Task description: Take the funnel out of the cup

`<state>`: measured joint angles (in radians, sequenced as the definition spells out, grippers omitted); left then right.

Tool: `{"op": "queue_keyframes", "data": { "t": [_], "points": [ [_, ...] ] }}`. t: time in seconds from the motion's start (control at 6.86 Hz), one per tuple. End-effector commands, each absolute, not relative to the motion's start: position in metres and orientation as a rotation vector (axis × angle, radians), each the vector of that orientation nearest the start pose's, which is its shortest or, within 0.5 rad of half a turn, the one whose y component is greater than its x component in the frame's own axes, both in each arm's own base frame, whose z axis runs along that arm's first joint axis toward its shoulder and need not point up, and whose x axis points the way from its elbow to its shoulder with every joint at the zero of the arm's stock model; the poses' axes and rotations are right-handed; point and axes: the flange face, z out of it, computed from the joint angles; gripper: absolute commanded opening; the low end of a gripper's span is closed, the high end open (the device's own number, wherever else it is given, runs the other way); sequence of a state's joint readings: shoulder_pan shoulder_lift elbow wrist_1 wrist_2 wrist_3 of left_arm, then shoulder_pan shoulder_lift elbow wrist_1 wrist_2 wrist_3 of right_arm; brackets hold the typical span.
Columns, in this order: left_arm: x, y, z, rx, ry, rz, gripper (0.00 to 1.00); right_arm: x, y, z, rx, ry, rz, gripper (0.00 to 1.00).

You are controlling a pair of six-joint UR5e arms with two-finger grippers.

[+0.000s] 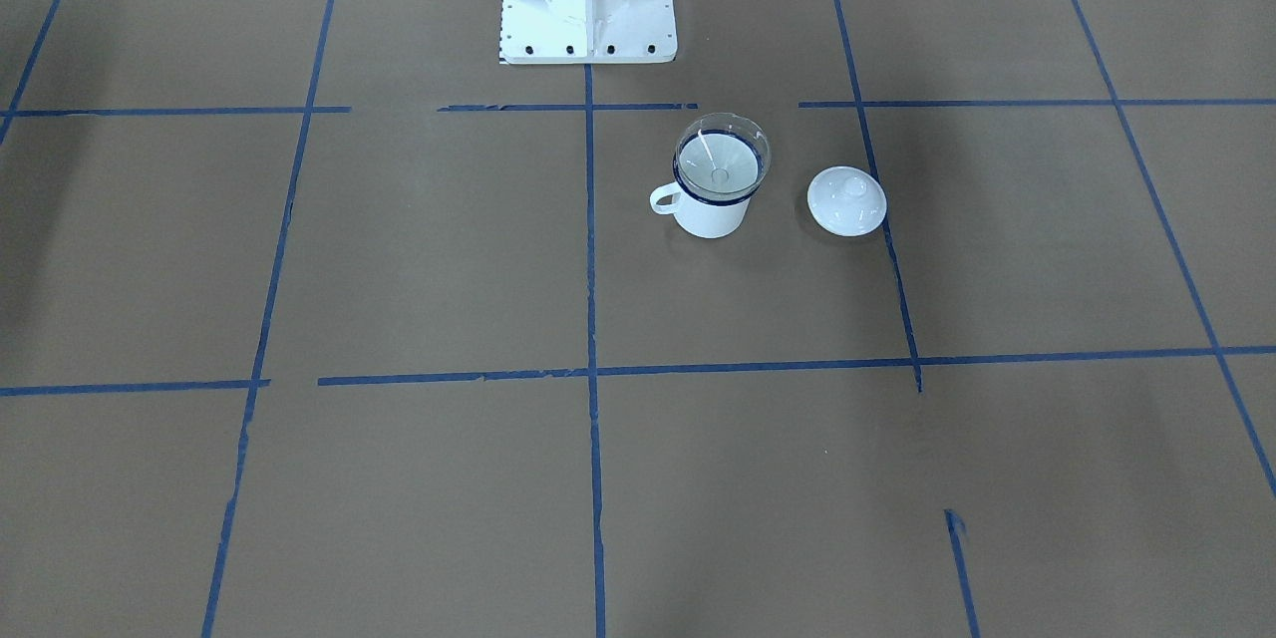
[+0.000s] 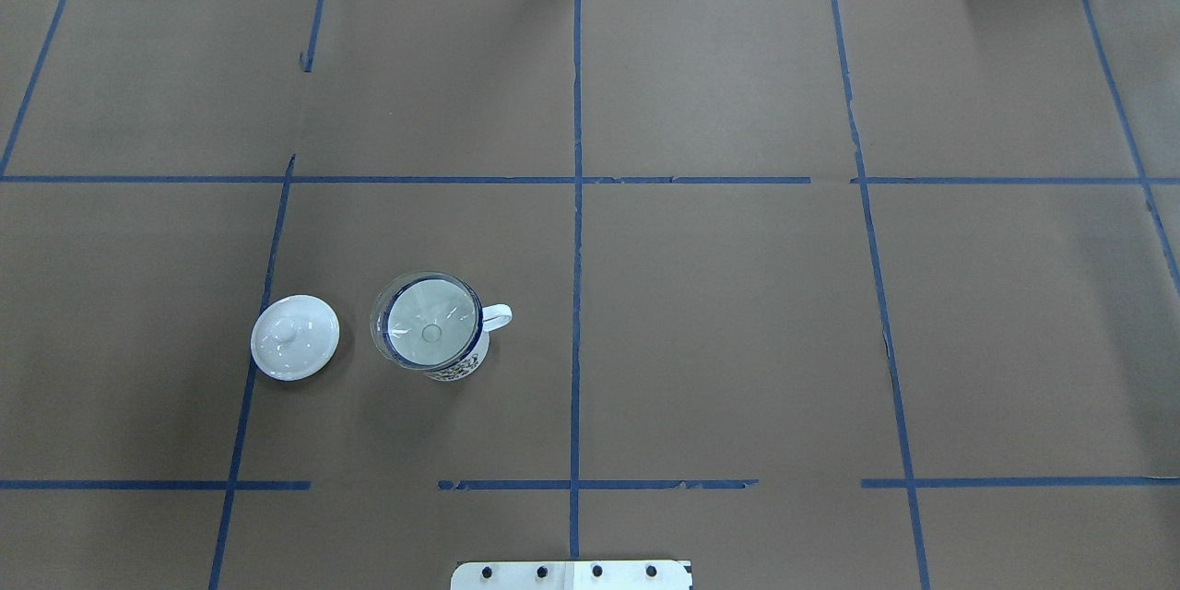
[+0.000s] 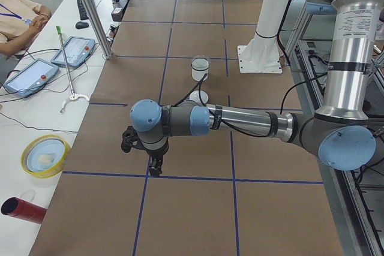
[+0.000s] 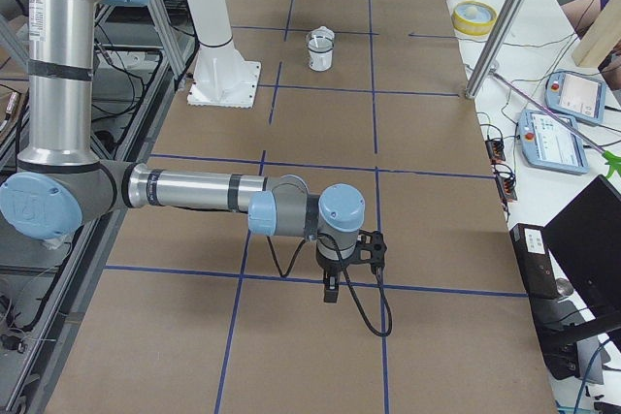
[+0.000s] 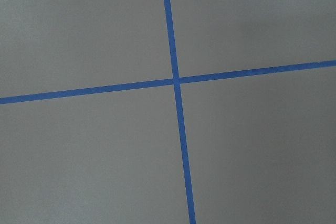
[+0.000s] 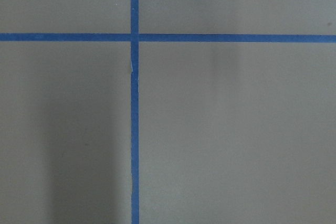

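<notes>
Left gripper point(image 3: 155, 171): hung fingers-down at the robot's left end of the table point(image 2: 719, 332), above a crossing of blue tape point(image 5: 176, 81). Its wrist view showed only brown paper and tape. It was seen only from the side, so I could not tell how far apart the jaws stood, but they held nothing. Well apart from the cup.

Lid point(image 2: 295, 336): white, domed, knob up. It lay flat on the paper on the robot's left of the cup, near it but not touching, with its edge over a tape line.

Cup point(image 2: 466, 363): white with a dark blue rim. It stood upright just left of the centre tape line, with its handle pointing toward the robot's right.

Funnel point(image 2: 427, 321): clear plastic. It sat in the cup's mouth with its wide rim resting above the cup's rim and its spout down inside.

Base point(image 1: 588, 10): white, on the centre line at the robot's edge of the table.

Right gripper point(image 4: 332, 290): hung fingers-down at the robot's right end, over another tape crossing and far from the cup. Its opening could not be told either.
</notes>
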<state>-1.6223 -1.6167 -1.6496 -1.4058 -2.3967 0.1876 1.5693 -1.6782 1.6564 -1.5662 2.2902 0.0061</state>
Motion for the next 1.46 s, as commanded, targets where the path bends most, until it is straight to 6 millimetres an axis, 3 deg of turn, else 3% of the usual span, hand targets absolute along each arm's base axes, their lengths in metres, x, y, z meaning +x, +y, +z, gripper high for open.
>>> {"op": "queue_keyframes", "data": {
  "t": [0.0, 0.44, 0.58, 0.87, 1.02, 1.17, 1.31],
  "points": [
    [-0.085, -0.501, 0.603, 0.078, 0.825, 0.116, 1.00, 0.067, -0.445, 0.670, -0.019, -0.719, 0.010, 1.00],
    [-0.084, -0.506, 0.592, 0.094, 0.825, 0.120, 1.00, 0.067, -0.445, 0.671, -0.020, -0.719, 0.011, 1.00],
    [-0.082, -0.507, 0.571, 0.086, 0.828, 0.031, 1.00, 0.067, -0.445, 0.670, -0.019, -0.719, 0.010, 1.00],
    [-0.058, -0.510, 0.522, 0.092, 0.832, -0.080, 1.00, 0.067, -0.445, 0.670, -0.019, -0.719, 0.010, 1.00],
    [-0.041, -0.510, 0.502, 0.069, 0.845, -0.139, 1.00, 0.067, -0.445, 0.670, -0.019, -0.719, 0.010, 1.00],
    [-0.006, -0.516, 0.467, 0.044, 0.866, -0.189, 1.00, 0.067, -0.445, 0.671, -0.020, -0.719, 0.011, 1.00],
    [0.041, -0.536, 0.418, 0.002, 0.891, -0.274, 1.00, 0.067, -0.445, 0.670, -0.019, -0.719, 0.010, 1.00]
  ]
}}
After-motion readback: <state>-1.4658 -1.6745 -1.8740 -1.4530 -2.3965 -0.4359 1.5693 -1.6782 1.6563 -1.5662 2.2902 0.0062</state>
